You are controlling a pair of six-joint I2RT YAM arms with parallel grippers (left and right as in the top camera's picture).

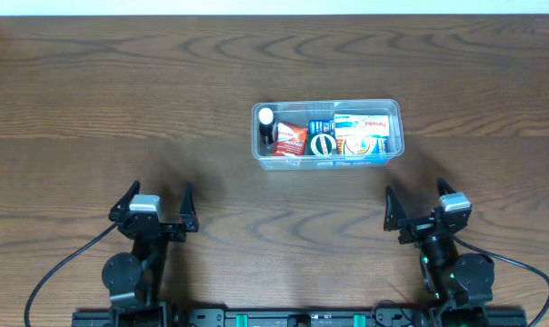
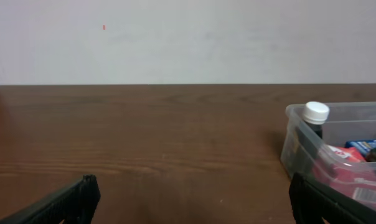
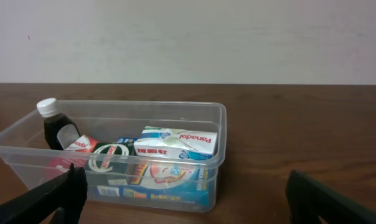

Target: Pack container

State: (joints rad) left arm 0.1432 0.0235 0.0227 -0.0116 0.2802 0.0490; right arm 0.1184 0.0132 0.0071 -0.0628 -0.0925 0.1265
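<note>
The clear plastic container (image 1: pixel 394 107) sits at the middle of the wooden table. It holds a dark bottle with a white cap (image 1: pixel 267 125), a red pack (image 1: pixel 290 140), a green-and-white round tin (image 1: pixel 323 143) and white-blue boxes (image 1: pixel 364 133). The container also shows in the right wrist view (image 3: pixel 220 134) and at the right edge of the left wrist view (image 2: pixel 294 134). My left gripper (image 1: pixel 158 202) is open and empty at the near left. My right gripper (image 1: pixel 418 202) is open and empty at the near right, short of the container.
The brown wooden table (image 1: pixel 120 100) runs to a pale wall at the back. Black cables (image 1: pixel 56 272) trail from both grippers outward toward the front edge.
</note>
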